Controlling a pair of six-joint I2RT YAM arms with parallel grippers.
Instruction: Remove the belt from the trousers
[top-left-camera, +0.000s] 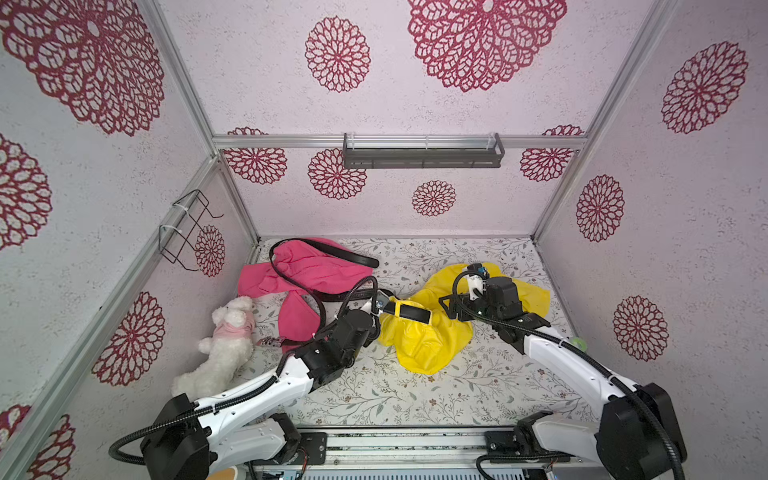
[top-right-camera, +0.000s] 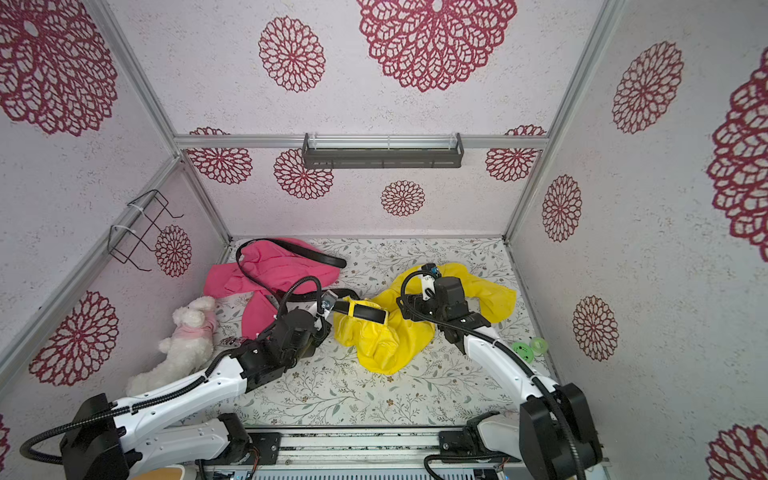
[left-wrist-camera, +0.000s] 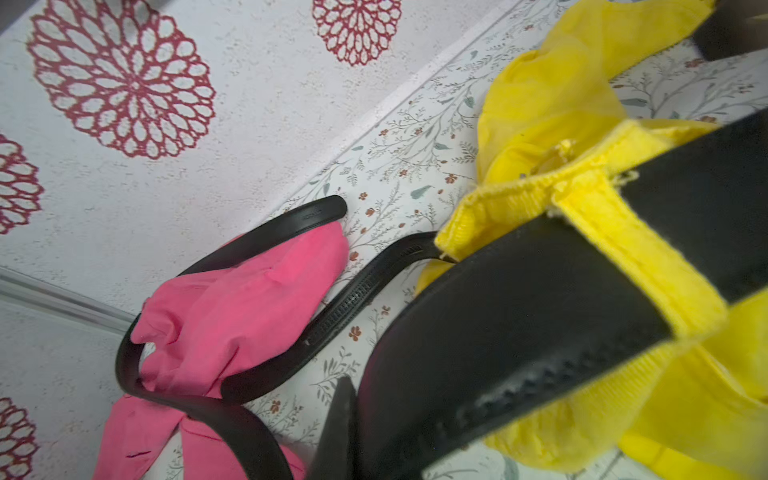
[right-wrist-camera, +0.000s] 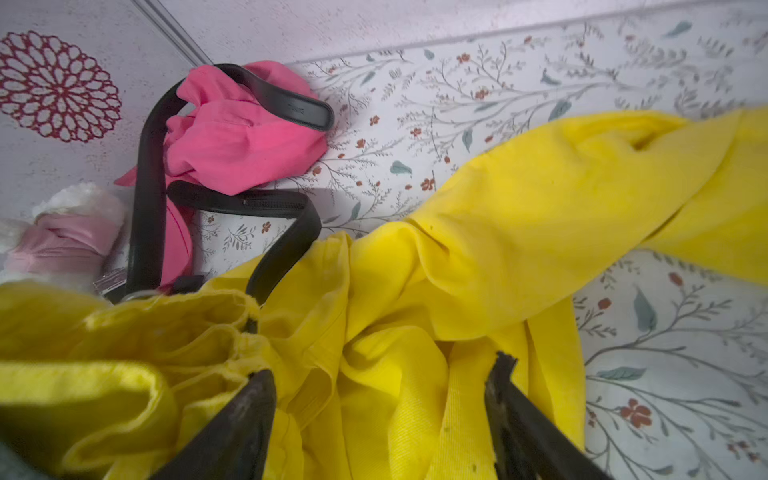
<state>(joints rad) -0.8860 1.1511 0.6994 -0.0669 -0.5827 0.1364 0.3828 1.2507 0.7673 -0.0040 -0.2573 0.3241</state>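
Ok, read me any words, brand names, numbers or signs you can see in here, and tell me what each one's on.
No text here can be read.
Black belt draped over the pink garment: a small embossed stamp near its tip, too small and blurred to read.
Walls, table cover, yellow trousers: patterns or plain colour only, no lettering visible.

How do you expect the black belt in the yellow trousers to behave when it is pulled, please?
Probably floppy lengthwise: the black belt curves and kinks across the table. It would likely drag the yellow trousers along, since a belt loop wraps it. Its ridged inner face may catch on that loop.
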